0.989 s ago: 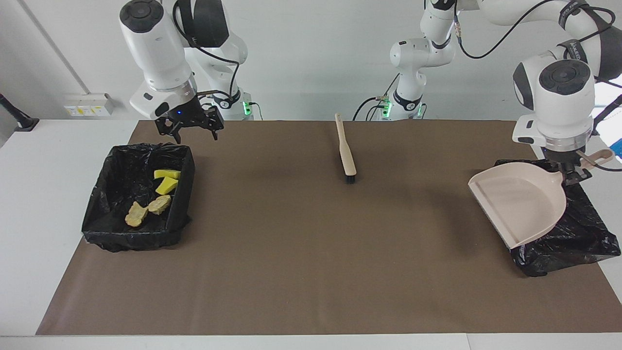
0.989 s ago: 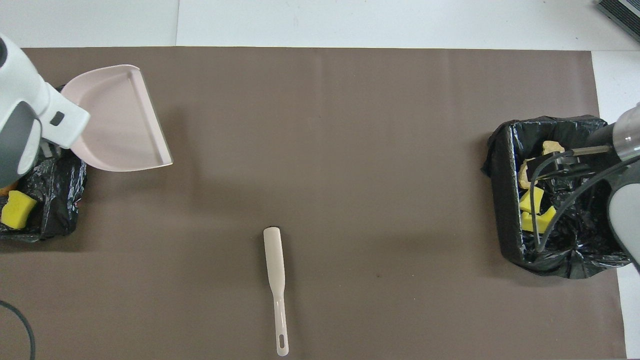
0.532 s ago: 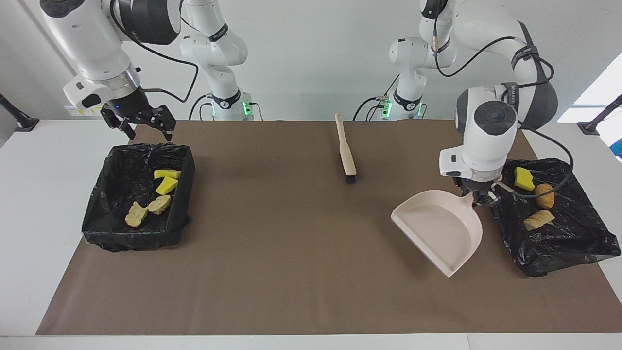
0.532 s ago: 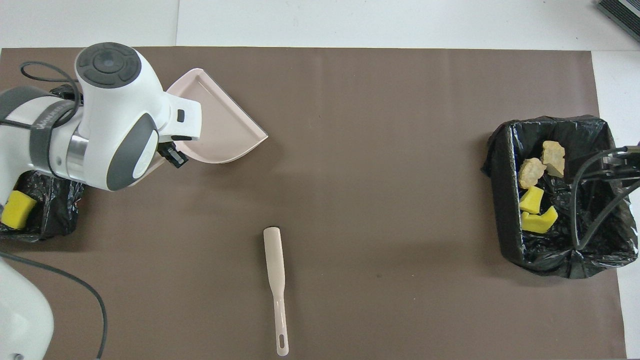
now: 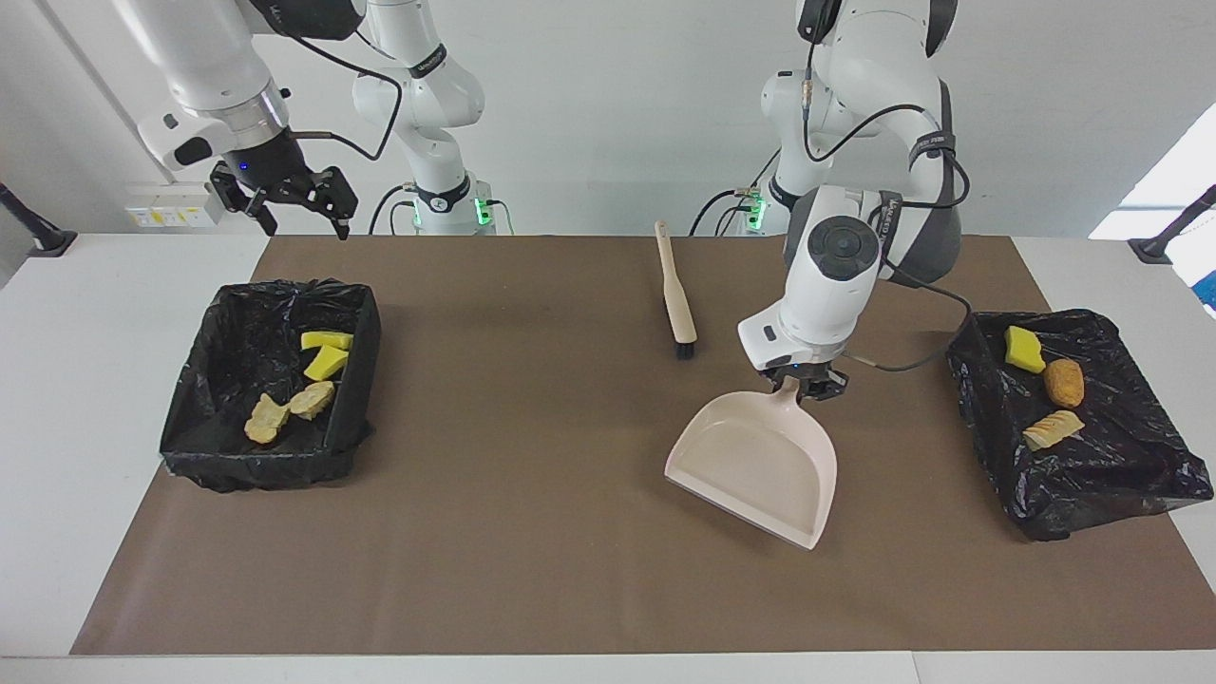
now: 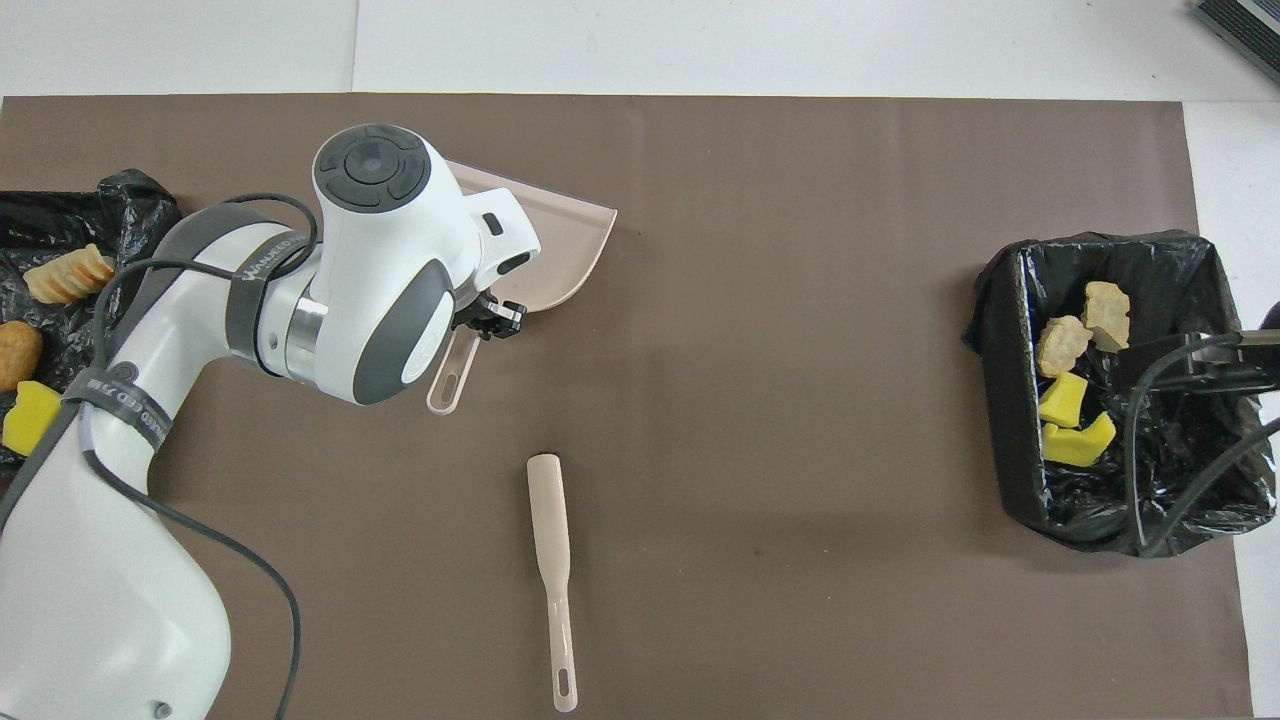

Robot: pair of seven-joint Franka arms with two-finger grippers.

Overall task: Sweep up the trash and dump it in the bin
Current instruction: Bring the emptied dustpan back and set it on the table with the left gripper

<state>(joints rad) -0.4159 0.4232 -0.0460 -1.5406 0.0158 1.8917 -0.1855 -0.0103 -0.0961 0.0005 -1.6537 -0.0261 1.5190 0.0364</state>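
The left gripper (image 5: 804, 387) has its jaws closed tight on the handle of the beige dustpan (image 5: 755, 458), which it holds over the brown mat (image 5: 532, 532) near the middle of the surface, its pan tilted and its open lip pointing away from the robots. In the overhead view the left arm's wrist covers much of the dustpan (image 6: 560, 250), and the handle's loop end sticks out below the left gripper (image 6: 490, 322). The right gripper (image 5: 285, 195) hangs in the air with its jaws spread wide and holding nothing, high above the black-lined bin at the right arm's end. The trash lies in two places. Four pieces sit in the black-lined bin (image 5: 190, 446) at the right arm's end: two yellow sponge chunks (image 5: 325, 353) and two pale tan chunks (image 5: 285, 408), the sponges nearer to the robots. Three more pieces rest on the black bag (image 5: 1121, 475) at the left arm's end: a yellow sponge piece (image 5: 1024, 349), an orange-brown lump (image 5: 1063, 382) and a tan ridged piece (image 5: 1053, 429). The brush (image 5: 675, 294) lies flat on the mat between the two arms, bristles pointing away from the robots, apart from the dustpan.
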